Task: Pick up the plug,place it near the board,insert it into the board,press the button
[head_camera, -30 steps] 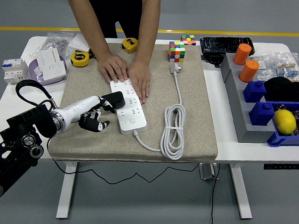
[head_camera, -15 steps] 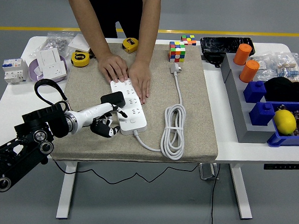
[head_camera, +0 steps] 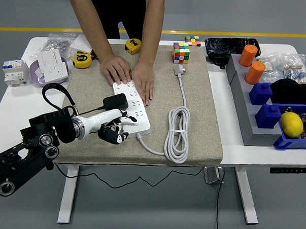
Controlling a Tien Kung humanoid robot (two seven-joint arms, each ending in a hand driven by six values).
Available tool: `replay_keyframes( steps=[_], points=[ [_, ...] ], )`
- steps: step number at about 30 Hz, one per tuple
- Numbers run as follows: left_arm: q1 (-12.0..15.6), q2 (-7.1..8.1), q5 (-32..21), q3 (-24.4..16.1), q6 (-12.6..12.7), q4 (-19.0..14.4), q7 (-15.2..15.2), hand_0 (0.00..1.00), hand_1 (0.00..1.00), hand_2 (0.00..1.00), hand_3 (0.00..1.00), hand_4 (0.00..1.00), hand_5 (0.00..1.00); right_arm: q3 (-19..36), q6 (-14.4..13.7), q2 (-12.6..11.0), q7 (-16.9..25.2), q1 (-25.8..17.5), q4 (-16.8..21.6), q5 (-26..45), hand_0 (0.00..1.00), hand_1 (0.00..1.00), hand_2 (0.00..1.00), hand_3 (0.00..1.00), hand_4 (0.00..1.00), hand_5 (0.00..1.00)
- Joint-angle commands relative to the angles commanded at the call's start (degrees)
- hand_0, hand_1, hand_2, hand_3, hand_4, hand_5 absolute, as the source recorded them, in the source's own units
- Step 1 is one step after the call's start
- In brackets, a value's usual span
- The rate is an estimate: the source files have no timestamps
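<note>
- The left hand [head_camera: 114,127] reaches in from 8 o'clock over the tan mat [head_camera: 194,101] on the white desk [head_camera: 11,100], and its fingers curl down at the near end of the white power strip [head_camera: 131,107]. It grips nothing; one finger lies stretched across the strip's near end, where the button would be, though the button itself cannot be made out.
- The black plug [head_camera: 115,101] sits on the strip's left side, just beyond the hand toward 12 o'clock; it looks seated in a socket.
- The strip runs from 11 o'clock toward 5 o'clock across the mat's middle.
- A person stands at the far side of the desk, and both of the person's hands [head_camera: 129,73] press flat on the strip's far end.
- The strip's white cable [head_camera: 176,133] lies coiled on the mat at 3 o'clock of the strip, and its own white plug [head_camera: 179,70] rests near a coloured puzzle cube [head_camera: 180,52] at 12 o'clock.
- Two yellow tape measures [head_camera: 82,59] lie at 11 o'clock.
- Blue bins [head_camera: 267,115] and a yellow lemon [head_camera: 291,124] sit at the far right.
</note>
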Motion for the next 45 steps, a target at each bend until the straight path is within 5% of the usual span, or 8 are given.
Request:
replay_keyframes(
  steps=[31,43,45],
  points=[
    [-1.0,-1.97,0.5,0.6,1.5,4.2,-1.4,0.195,0.008,0.173,0.872,0.455,0.002,2.1,-0.1,0.0,0.2,-0.2,0.0,-0.9,0.998,0.802,0.72,0.728,0.998,0.998],
    [-1.2,-1.34,1.3,0.7,0.1,4.3,-0.2,0.195,0.008,0.174,0.859,0.464,0.002,2.0,-0.1,-0.3,0.3,0.0,0.0,-0.6,0.998,0.803,0.721,0.728,0.998,0.998],
    [-1.3,-1.28,1.3,0.7,0.0,4.2,-0.1,0.195,0.008,0.173,0.786,0.47,0.002,2.0,-0.1,-0.3,0.3,0.0,0.0,-0.6,0.998,0.803,0.721,0.728,0.998,0.998]
  ],
)
